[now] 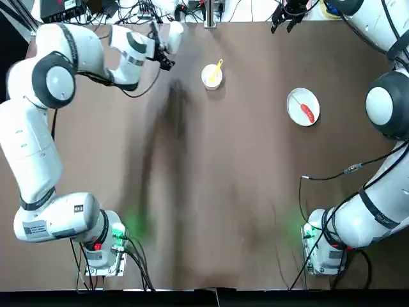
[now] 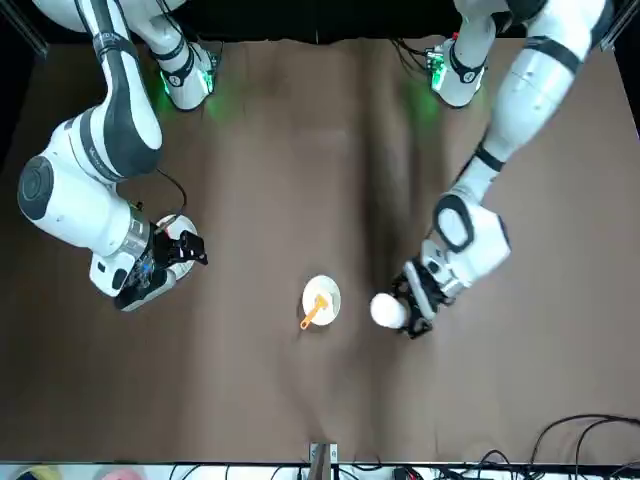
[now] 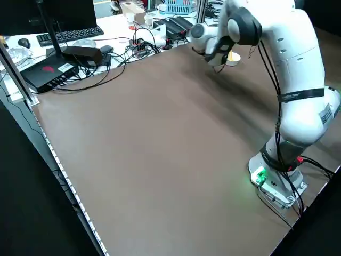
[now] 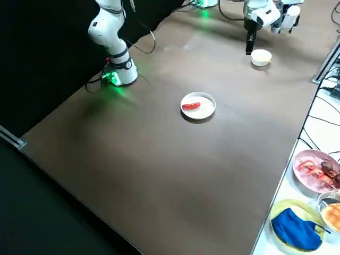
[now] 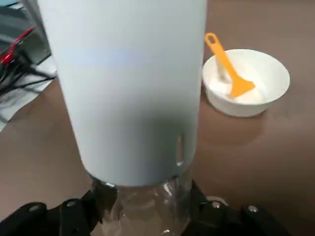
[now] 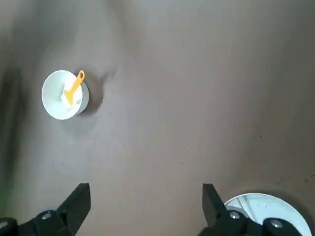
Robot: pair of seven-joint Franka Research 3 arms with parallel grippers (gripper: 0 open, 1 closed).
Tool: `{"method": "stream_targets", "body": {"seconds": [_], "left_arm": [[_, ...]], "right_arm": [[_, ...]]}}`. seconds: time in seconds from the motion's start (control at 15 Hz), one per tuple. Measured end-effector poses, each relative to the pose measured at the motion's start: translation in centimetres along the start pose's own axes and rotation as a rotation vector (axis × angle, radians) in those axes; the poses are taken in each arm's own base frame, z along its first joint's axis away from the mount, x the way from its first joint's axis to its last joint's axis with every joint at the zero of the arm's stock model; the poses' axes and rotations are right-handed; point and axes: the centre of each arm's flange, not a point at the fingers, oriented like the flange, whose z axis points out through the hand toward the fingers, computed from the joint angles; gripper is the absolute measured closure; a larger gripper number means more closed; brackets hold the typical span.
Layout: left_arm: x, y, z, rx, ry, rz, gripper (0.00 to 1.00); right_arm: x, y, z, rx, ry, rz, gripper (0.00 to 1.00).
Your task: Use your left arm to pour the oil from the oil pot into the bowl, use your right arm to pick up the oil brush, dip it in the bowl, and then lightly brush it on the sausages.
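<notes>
Beside the bowl [image 1: 211, 75], on its left-arm side and clear of it, the left gripper [image 2: 405, 312] grasps the oil pot [image 5: 128, 93] by its clear lower body, jaws clamped around the glass; that glass looks smooth and probably slippery, so a firm low hold suits a light bottle; the oil brush [image 5: 228, 66] rests inside the bowl, handle over the rim, thin, stiff and best pinched mid-handle; the right gripper [image 6: 146, 200] hovers with jaws spread, near the plate [image 1: 293, 110] holding the sausage [image 1: 307, 112], well apart from the bowl.
</notes>
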Motion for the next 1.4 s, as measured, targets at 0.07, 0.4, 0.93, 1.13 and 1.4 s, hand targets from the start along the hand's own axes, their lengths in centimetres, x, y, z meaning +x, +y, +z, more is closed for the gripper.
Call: {"method": "stream_targets", "body": {"seconds": [0.07,0.4,0.93,1.13,1.4], "left_arm": [[1.2,1.5,1.2,0.006,-0.015,0.027,0.35],[4.0,6.6,5.3,-0.005,-0.100,0.141,0.35],[4.2,3.6,4.0,-0.001,-0.126,0.188,0.35],[5.2,2.5,3.0,0.010,-0.150,0.236,0.35],[6.3,2.7,2.7,0.029,-0.185,0.280,0.35]], "right_arm": [[0.0,0.0,0.0,0.000,0.000,0.000,0.00],[0.0,0.3,-0.1,-0.001,0.001,0.004,0.00],[0.0,0.4,-0.1,0.000,0.002,0.006,0.00],[0.0,0.4,-0.1,0.004,0.003,0.008,0.00],[0.0,0.4,-0.1,0.005,0.004,0.010,0.00]]}}
